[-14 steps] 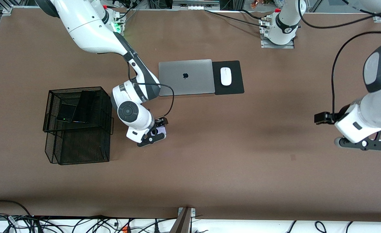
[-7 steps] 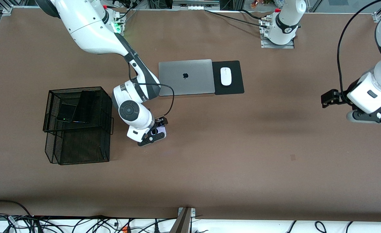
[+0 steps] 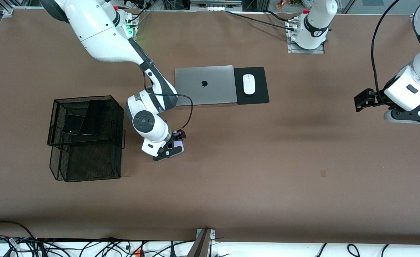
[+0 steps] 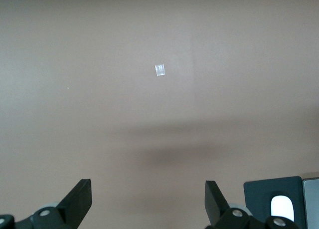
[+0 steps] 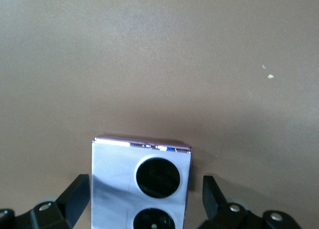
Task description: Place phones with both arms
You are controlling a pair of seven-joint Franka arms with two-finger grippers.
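Two black phones [image 3: 83, 121] are already in the mesh basket [image 3: 116, 117], while the lavender phone [image 5: 141, 184], on the table at the basket's 3 o'clock, is straddled by the right gripper [image 3: 169, 148] w/ fingers apart, so closing and lifting are needed next; the left gripper [image 4: 148, 205], fingers apart, waits over bare table.

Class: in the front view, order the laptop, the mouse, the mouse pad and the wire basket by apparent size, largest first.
1. wire basket
2. laptop
3. mouse pad
4. mouse

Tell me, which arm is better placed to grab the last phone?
The right: its open claw already straddles the lavender phone on the table. The left claw hangs open over bare table.
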